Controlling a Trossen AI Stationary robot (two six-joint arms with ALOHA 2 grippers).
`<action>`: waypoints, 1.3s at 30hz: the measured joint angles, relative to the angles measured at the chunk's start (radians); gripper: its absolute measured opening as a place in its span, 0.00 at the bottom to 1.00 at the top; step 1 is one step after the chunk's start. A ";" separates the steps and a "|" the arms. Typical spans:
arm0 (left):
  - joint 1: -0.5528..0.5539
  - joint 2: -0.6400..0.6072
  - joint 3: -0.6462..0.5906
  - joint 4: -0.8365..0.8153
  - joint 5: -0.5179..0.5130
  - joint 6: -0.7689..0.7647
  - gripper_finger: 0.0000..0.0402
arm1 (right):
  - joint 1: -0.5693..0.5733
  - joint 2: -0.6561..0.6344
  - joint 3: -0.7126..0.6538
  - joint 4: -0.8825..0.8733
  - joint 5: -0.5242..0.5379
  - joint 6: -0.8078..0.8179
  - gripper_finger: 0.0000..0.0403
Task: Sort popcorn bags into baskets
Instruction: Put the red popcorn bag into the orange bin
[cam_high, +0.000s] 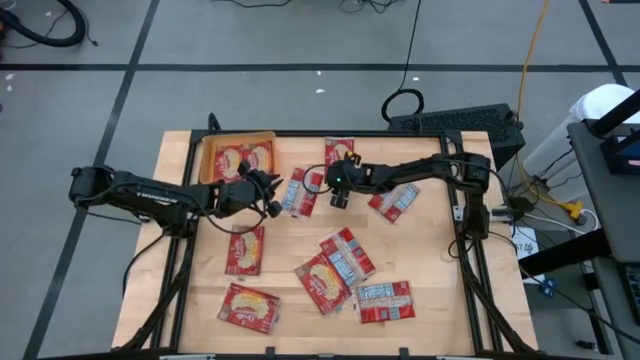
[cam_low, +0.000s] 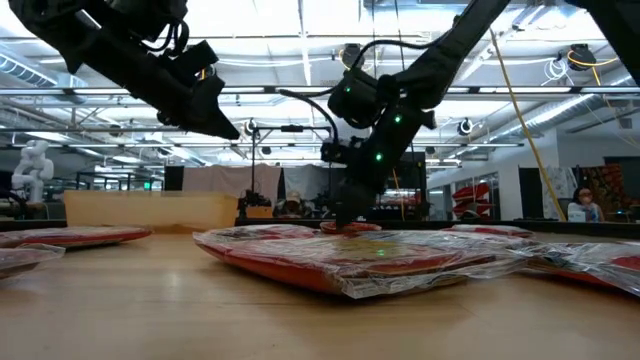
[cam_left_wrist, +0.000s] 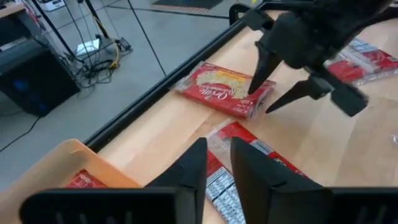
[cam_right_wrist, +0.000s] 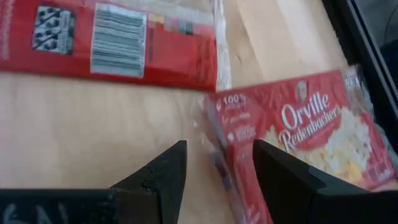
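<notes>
Several red popcorn bags lie flat on the wooden table (cam_high: 420, 260). The orange basket (cam_high: 207, 160) at the far left holds two of them. My left gripper (cam_left_wrist: 217, 163) hovers open beside the basket, over a bag lying back side up (cam_high: 300, 193); nothing is between its fingers. My right gripper (cam_right_wrist: 217, 149) is open and low at the near end of a face-up bag (cam_left_wrist: 214, 89) by the far edge. One finger stands over that end, the other beside it. My right gripper comes slanting down from the table's right at the near short end (cam_right_wrist: 229, 146) of the face-up bag. One fingertip (cam_left_wrist: 253, 92) stands over the bag, the other (cam_left_wrist: 272, 110) beside it. Whether either touches the bag I cannot tell; it lies flat.
More bags lie at the right (cam_high: 393, 201) and across the near half (cam_high: 246, 250) (cam_high: 249, 306) (cam_high: 385, 301), two of them overlapping (cam_high: 334, 268). A black rail (cam_left_wrist: 155, 93) runs along the table's far edge. Bare wood lies between the two grippers and the near bags.
</notes>
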 joint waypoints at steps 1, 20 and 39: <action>0.000 0.000 0.000 0.000 0.000 -0.001 0.22 | -0.001 0.007 0.001 0.007 0.012 -0.012 0.44; 0.000 0.031 0.000 0.005 0.052 0.084 0.39 | 0.019 -0.072 -0.001 -0.032 -0.014 -0.035 0.02; -0.060 0.451 0.001 0.500 0.245 0.549 0.73 | 0.235 -0.185 -0.002 -0.075 -0.182 0.157 0.00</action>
